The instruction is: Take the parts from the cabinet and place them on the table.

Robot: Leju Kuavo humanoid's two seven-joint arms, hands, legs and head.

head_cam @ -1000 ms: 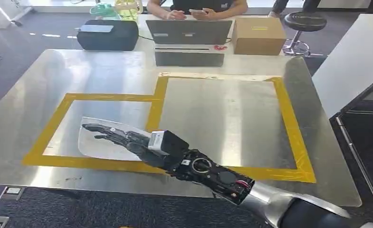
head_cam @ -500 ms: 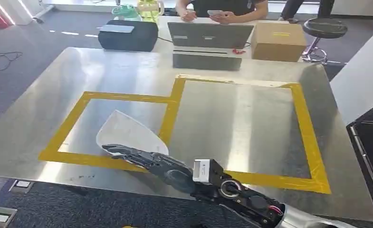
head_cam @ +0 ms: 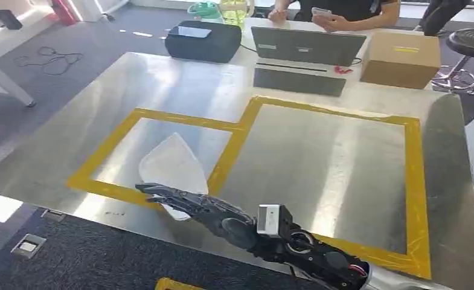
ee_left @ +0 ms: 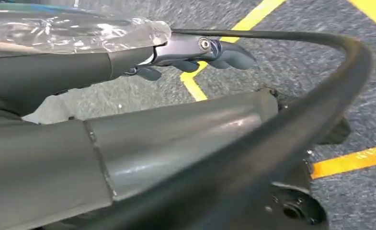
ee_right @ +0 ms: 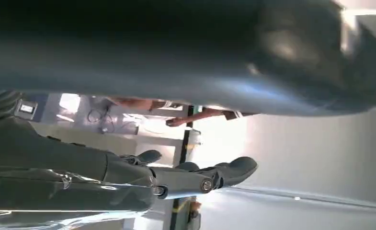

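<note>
White curved part (head_cam: 172,164) seen lying flat on bench (head_cam: 319,163), inside left yellow-taped box. Right hand (head_cam: 189,202) at its near edge, fingers extended, nothing held. Picking step judged under way; lifting required next. Left hand (ee_left: 195,50): grip cannot be told.

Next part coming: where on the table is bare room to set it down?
The large yellow-taped rectangle encloses bare metal. The smaller taped box holds the white bagged part, with the right hand at its near end. The far edge is crowded: black case, laptop, cardboard box.

Head view looks down across table (head_cam: 343,163); wrist views sit close behind hands.
</note>
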